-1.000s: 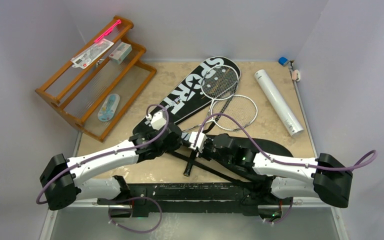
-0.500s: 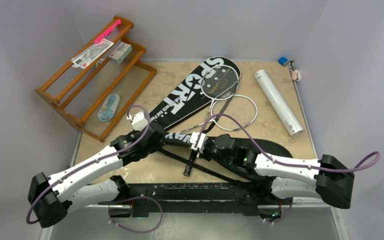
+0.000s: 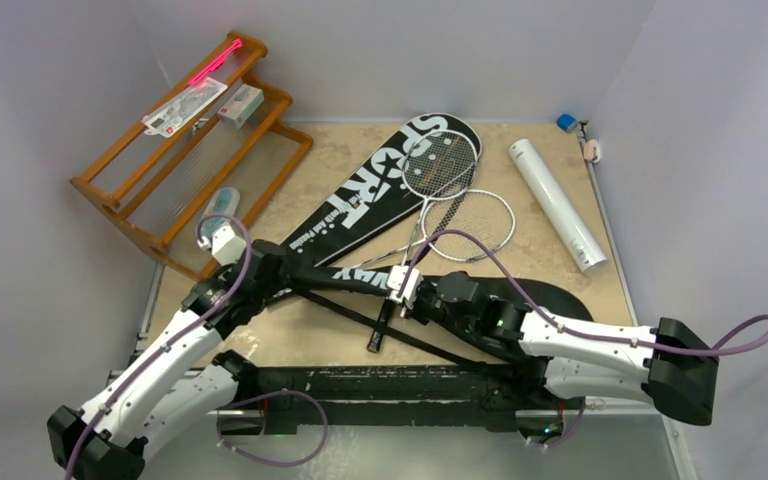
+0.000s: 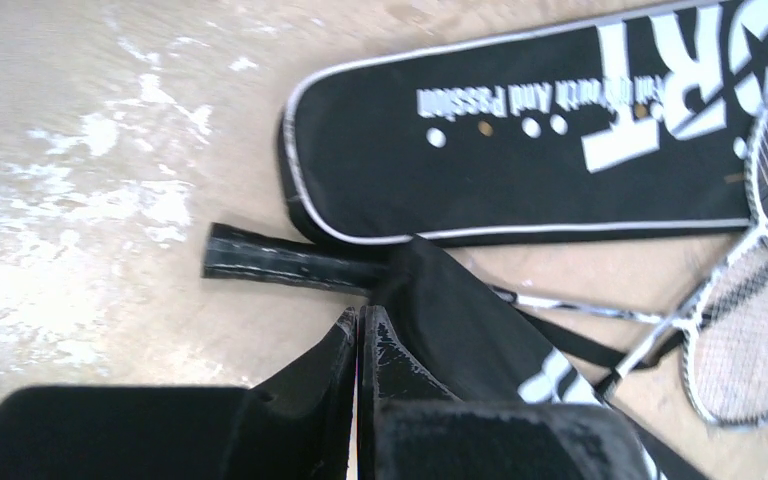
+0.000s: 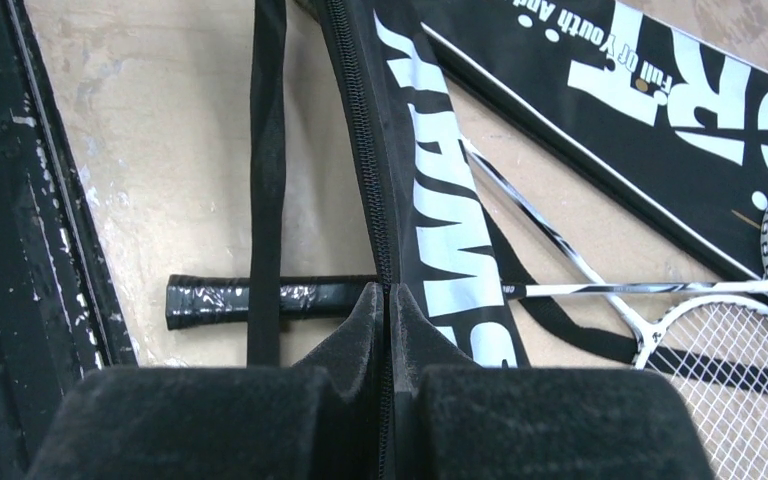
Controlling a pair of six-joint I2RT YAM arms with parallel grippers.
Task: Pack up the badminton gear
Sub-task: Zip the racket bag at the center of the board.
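Cover (image 5: 430, 200) between left hand (image 4: 360, 325) and right hand (image 5: 388, 300)

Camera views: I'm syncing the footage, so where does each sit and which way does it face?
Top external: above and behind, looking down at the table; both arms show.
Left wrist: looks past the shut left hand at the SPORT cover.
Right wrist: looks past the shut right hand, pinching the WAY-lettered cover.
Both wrist views share the SPORT cover.
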